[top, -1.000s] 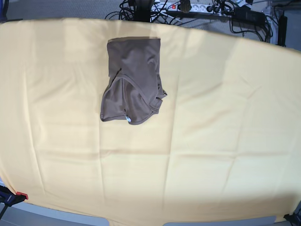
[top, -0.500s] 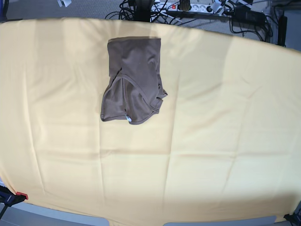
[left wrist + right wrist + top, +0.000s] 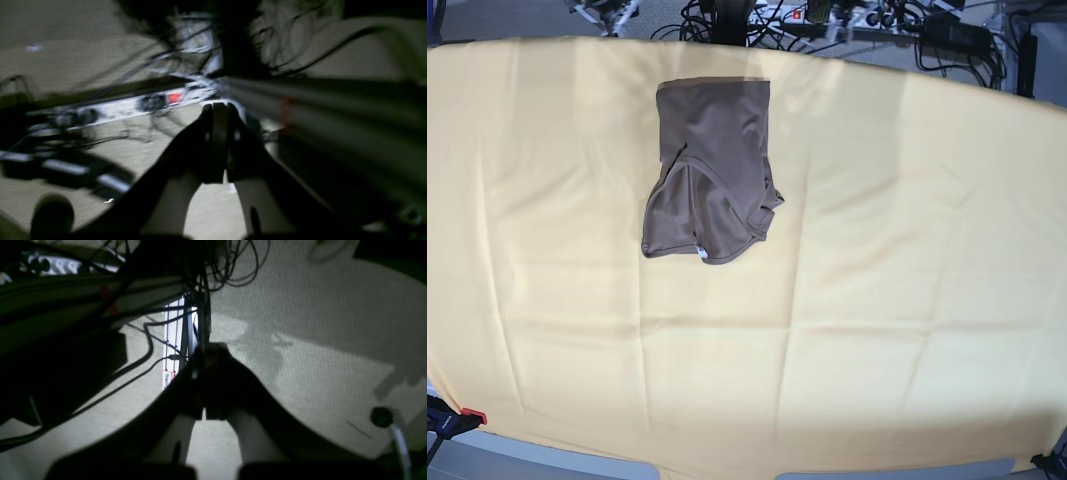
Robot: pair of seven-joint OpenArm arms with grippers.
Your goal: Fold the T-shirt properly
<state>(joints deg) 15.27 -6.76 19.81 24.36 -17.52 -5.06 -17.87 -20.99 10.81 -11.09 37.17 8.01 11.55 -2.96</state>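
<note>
Seen from the left wrist camera, the left gripper (image 3: 218,110) is a pair of dark, nearly black fingers (image 3: 186,146) that widen toward the camera into a broad V, with pale off-white panels (image 3: 171,200) on their inner faces below the dark tips; the view is blurred. The right gripper (image 3: 208,351) has the same build: black tapering fingers (image 3: 240,383) and pale inner panels (image 3: 247,436) above dark blocky mounts (image 3: 300,471)
</note>
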